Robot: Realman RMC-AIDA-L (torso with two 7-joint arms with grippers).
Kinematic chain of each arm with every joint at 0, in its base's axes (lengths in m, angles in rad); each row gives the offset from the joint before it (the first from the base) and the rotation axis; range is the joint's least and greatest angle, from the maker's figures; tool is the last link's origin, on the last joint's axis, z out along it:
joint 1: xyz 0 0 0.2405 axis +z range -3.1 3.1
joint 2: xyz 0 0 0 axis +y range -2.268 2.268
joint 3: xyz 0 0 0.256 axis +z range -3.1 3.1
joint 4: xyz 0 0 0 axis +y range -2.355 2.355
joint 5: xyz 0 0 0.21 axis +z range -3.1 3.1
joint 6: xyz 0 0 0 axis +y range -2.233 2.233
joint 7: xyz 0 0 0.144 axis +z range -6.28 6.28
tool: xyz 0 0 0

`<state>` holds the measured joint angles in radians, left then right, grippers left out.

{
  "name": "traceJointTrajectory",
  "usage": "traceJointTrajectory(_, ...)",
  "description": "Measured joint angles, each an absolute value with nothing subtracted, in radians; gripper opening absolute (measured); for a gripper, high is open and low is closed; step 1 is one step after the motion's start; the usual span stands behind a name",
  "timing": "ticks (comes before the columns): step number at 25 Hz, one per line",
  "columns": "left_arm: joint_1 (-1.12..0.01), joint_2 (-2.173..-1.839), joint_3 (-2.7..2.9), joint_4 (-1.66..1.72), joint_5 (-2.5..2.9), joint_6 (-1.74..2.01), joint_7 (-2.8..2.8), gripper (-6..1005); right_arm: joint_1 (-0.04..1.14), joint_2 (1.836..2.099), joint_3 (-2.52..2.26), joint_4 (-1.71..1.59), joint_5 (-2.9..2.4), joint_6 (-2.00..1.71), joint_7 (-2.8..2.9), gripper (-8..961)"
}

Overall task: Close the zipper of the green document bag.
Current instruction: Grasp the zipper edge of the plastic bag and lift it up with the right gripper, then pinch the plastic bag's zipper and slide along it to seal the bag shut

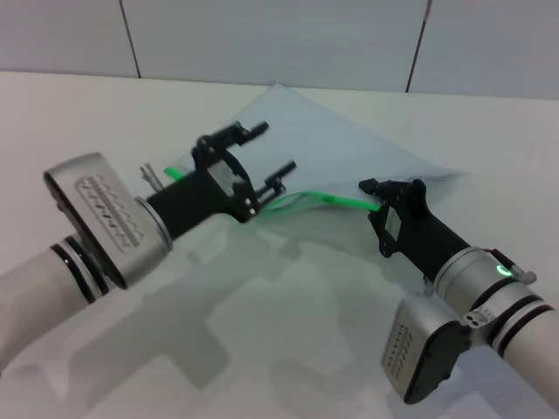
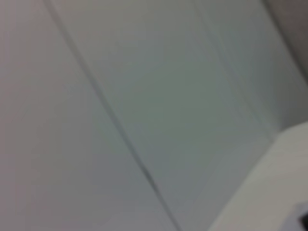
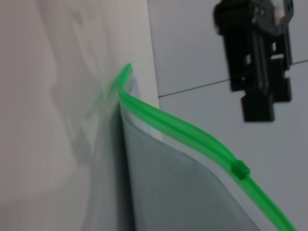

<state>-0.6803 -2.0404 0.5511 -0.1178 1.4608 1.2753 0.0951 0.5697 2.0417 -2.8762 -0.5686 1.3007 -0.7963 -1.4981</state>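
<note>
The green document bag (image 1: pixel 323 140) is a pale translucent pouch on the white table, with its near long edge lifted. The bright green zipper (image 1: pixel 345 201) runs along that edge. It shows close up in the right wrist view as the zipper (image 3: pixel 183 130) with its small slider tab (image 3: pixel 240 168). My right gripper (image 1: pixel 376 199) is shut on the right end of the strip. Over the strip's left part, my left gripper (image 1: pixel 272 148) is open with its fingers spread wide; it also shows as the left gripper (image 3: pixel 257 72) farther off. The left wrist view shows only a small corner of the bag.
The white table (image 1: pixel 105 113) stretches back to a grey panelled wall (image 1: pixel 279 35). The left wrist view holds mostly the wall panels (image 2: pixel 144 96), with some table, a corner of the bag and a black fingertip.
</note>
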Motion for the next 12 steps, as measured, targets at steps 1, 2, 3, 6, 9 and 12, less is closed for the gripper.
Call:
traceJointTrajectory(1, -0.686, -2.041, 0.579, -0.118, 1.461, 1.272, 0.103, 573, 0.572, 2.042, -2.876, -0.569, 1.301, -0.797, -1.498, 54)
traceJointTrajectory(2, -0.687, -2.042, 0.585, -0.118, 1.461, 1.271, 0.105, 569, 0.574, 2.042, -2.876, -0.569, 1.3, -0.797, -1.498, 54)
traceJointTrajectory(3, -0.689, -2.042, 0.6, -0.118, 1.463, 1.27, 0.111, 564, 0.577, 2.043, -2.876, -0.569, 1.3, -0.797, -1.498, 54)
traceJointTrajectory(6, -0.699, -2.043, 0.642, -0.123, 1.47, 1.267, 0.124, 550, 0.582, 2.043, -2.876, -0.569, 1.299, -0.797, -1.498, 54)
traceJointTrajectory(9, -0.702, -2.043, 0.658, -0.129, 1.472, 1.266, 0.136, 536, 0.584, 2.043, -2.876, -0.571, 1.299, -0.799, -1.498, 53)
traceJointTrajectory(12, -0.705, -2.044, 0.663, -0.138, 1.473, 1.266, 0.17, 522, 0.585, 2.044, -2.876, -0.572, 1.299, -0.807, -1.497, 52)
